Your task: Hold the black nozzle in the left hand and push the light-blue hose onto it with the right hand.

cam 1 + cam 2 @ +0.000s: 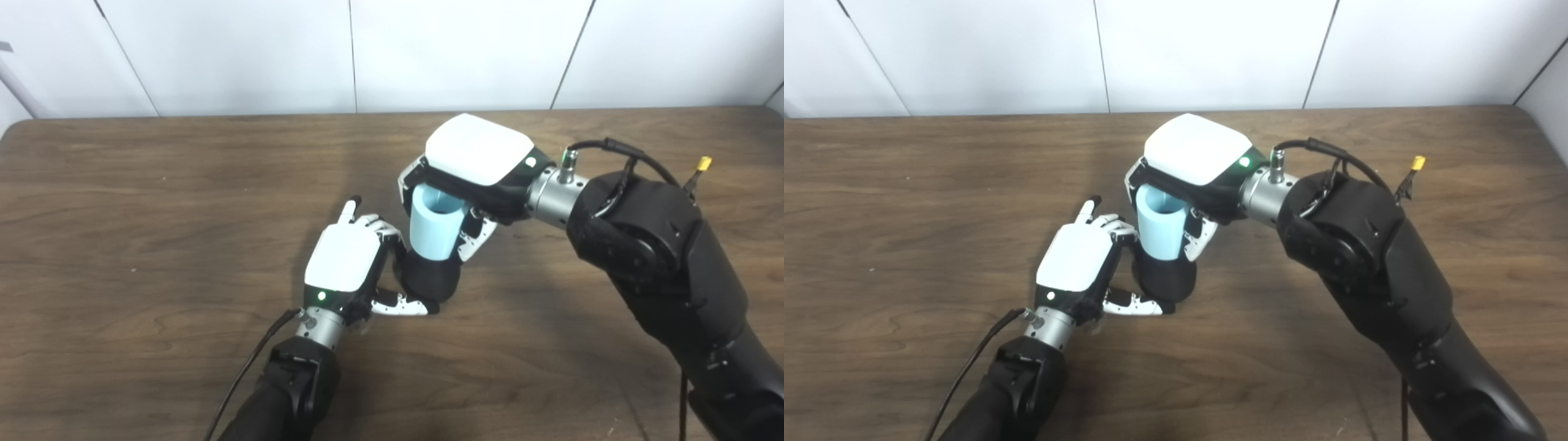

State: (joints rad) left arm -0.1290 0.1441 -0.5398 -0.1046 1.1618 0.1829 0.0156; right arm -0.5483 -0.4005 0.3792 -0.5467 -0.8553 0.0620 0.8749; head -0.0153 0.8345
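Gripping the black nozzle (430, 278) in your left hand (343, 260), your right hand (471, 168) held the light-blue hose (432, 228) directly above, axes aligned.

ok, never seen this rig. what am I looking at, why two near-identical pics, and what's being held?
It is a humanoid robot with two arms, each ending in a fingered hand, working at a brown wooden table. Both pictures come from two cameras side by side on its head, so they show the same scene from slightly different spots. The arms enter from the bottom edge.

The left hand grips a black nozzle, which stands upright with its base at the table. The right hand reaches in from the right and holds a light-blue hose, a short open-ended tube. The hose's lower end meets the top of the nozzle; how far it is pushed on cannot be seen. Nothing else lies on the table.
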